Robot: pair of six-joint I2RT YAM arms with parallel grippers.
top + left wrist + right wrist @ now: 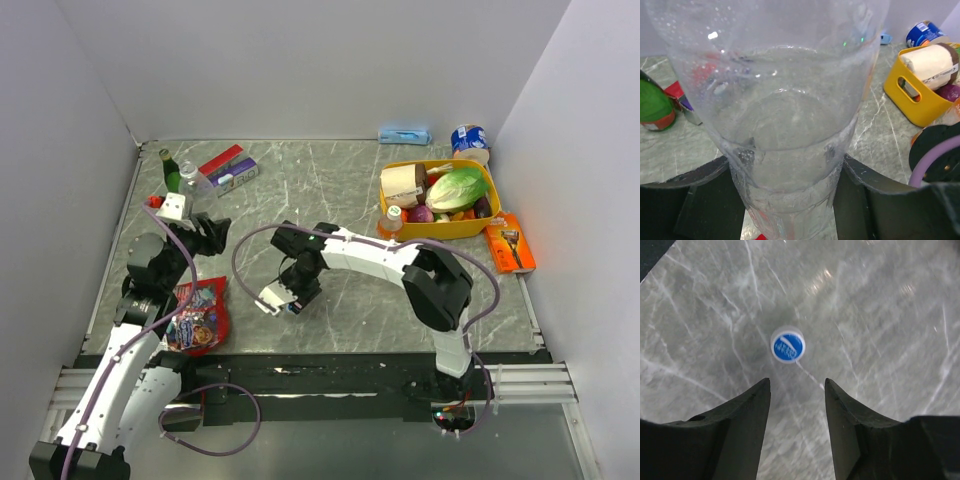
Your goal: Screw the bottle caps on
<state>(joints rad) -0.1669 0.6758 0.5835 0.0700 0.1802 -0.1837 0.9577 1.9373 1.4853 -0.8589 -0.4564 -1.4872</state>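
My left gripper (187,196) (787,200) is shut on a clear plastic bottle (188,178) (785,115) at the table's far left. The bottle stands upright between the two black fingers (687,200) and fills the left wrist view. A blue-topped bottle cap (788,345) lies flat on the grey marble table (880,315). My right gripper (287,300) (797,382) hovers over the table's middle, open, its tips just short of the cap and nothing between them. In the top view this cap is hidden under the gripper. A small bottle (394,219) with a whitish cap stands beside the yellow basket.
A dark green bottle (167,163) (652,105) and a red-and-white box (228,168) stand behind the left gripper. A snack packet (200,315) lies near the left arm. At back right are the yellow basket (450,230) (920,107) of food, a blue can (468,138) (922,34) and an orange pack (508,243).
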